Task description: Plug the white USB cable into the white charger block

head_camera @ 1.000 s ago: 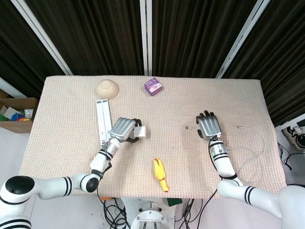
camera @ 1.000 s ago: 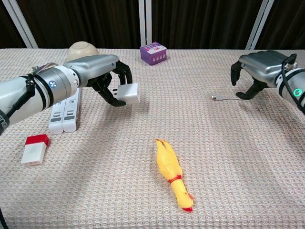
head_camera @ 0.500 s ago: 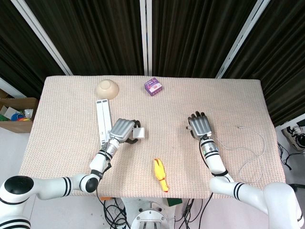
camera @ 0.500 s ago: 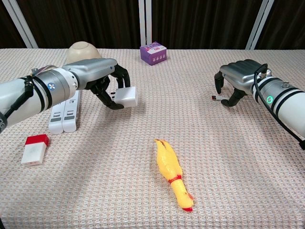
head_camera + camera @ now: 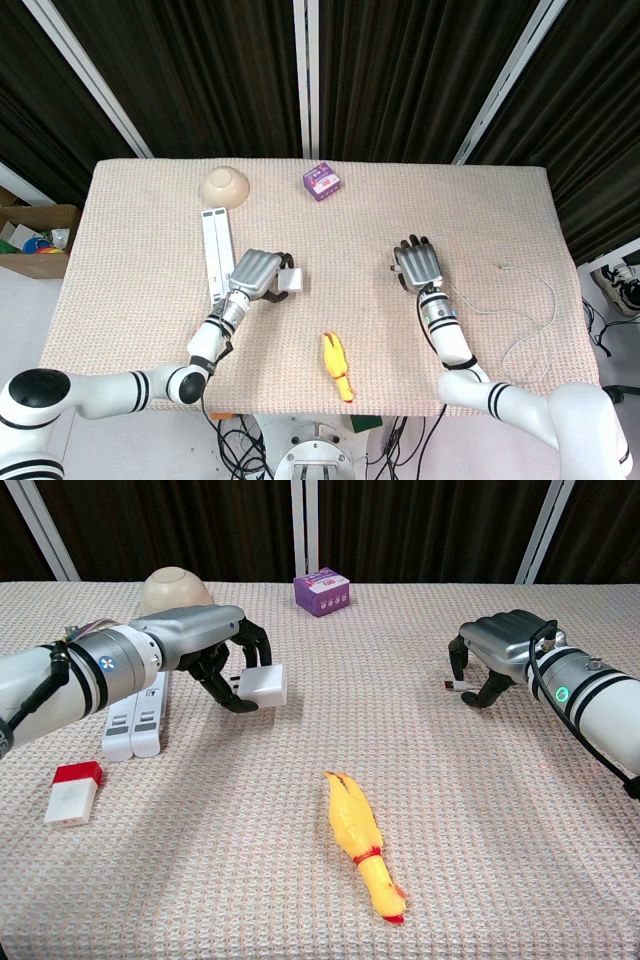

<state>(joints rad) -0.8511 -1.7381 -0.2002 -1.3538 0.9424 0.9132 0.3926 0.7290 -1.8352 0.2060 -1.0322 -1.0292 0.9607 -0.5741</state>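
My left hand (image 5: 205, 645) grips the white charger block (image 5: 262, 685) just above the cloth, left of centre; from above the block (image 5: 290, 281) sticks out past the hand (image 5: 257, 272) toward the right. My right hand (image 5: 503, 648) is curled low over the cable's USB plug (image 5: 455, 686), which lies between thumb and fingers at the cloth. In the head view that hand (image 5: 415, 264) covers all but the end of the plug. The thin white cable (image 5: 510, 269) trails off in loops toward the table's right edge.
A yellow rubber chicken (image 5: 360, 845) lies near the front between the hands. Two white power strips (image 5: 214, 255) lie left of my left hand. A beige bowl (image 5: 225, 185) and a purple box (image 5: 321, 181) sit at the back. A red-and-white block (image 5: 74, 790) lies front left.
My right hand moved left onto the USB plug but has hardly closed its fingers yet. The left hand shifted slightly, still holding the charger block.
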